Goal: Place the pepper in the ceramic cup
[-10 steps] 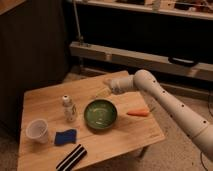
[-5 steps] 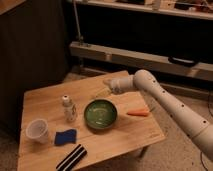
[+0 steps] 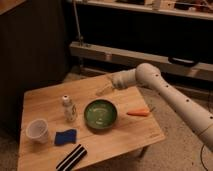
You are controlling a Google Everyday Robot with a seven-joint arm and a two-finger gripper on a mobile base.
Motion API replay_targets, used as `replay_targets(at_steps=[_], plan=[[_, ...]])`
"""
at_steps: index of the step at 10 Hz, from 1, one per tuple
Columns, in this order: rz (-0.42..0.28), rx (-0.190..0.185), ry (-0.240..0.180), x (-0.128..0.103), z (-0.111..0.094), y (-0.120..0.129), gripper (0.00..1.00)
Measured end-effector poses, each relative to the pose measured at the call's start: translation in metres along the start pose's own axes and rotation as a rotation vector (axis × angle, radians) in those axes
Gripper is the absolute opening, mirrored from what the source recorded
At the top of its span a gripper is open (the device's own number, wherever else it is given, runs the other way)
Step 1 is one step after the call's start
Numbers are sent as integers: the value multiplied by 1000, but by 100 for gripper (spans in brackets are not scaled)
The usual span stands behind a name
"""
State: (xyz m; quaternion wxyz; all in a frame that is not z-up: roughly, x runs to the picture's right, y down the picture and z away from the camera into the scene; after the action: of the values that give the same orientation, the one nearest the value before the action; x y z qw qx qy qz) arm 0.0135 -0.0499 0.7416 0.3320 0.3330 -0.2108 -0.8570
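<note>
Claw (image 3: 106, 90) hovers wide and empty over the bench (image 3: 45, 97), behind the green bowl (image 3: 100, 114). Pepper (image 3: 138, 112) lies just beside the bowl, well apart from the cup (image 3: 37, 130).

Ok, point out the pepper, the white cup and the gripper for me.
pepper (image 3: 138, 112), camera view, middle of its orange body.
white cup (image 3: 39, 133), camera view, its outer wall.
gripper (image 3: 104, 91), camera view, midway between its open fingertips, hovering behind the green bowl (image 3: 92, 118).

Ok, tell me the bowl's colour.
Green bowl, camera view; the gripper hovers open just beyond it.
</note>
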Motion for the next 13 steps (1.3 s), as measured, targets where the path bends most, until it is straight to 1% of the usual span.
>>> replay_targets(at_steps=[1, 2, 3, 5, 6, 7, 9, 10, 11, 12, 13], plan=[[-37, -28, -33, 12, -23, 7, 80], [-59, -44, -60, 20, -42, 12, 80], [-94, -64, -115, 29, -74, 16, 80], [-117, -82, -180, 24, -109, 20, 80], [-120, -88, -206, 18, -122, 21, 80], [-124, -92, -236, 8, -129, 20, 80], [-127, -113, -280, -19, -134, 21, 80], [-133, -128, -315, -47, -128, 22, 80], [-138, -136, -337, -69, -121, 23, 80], [-134, -148, -356, -89, -118, 25, 80], [-130, -153, -360, -95, -118, 26, 80]])
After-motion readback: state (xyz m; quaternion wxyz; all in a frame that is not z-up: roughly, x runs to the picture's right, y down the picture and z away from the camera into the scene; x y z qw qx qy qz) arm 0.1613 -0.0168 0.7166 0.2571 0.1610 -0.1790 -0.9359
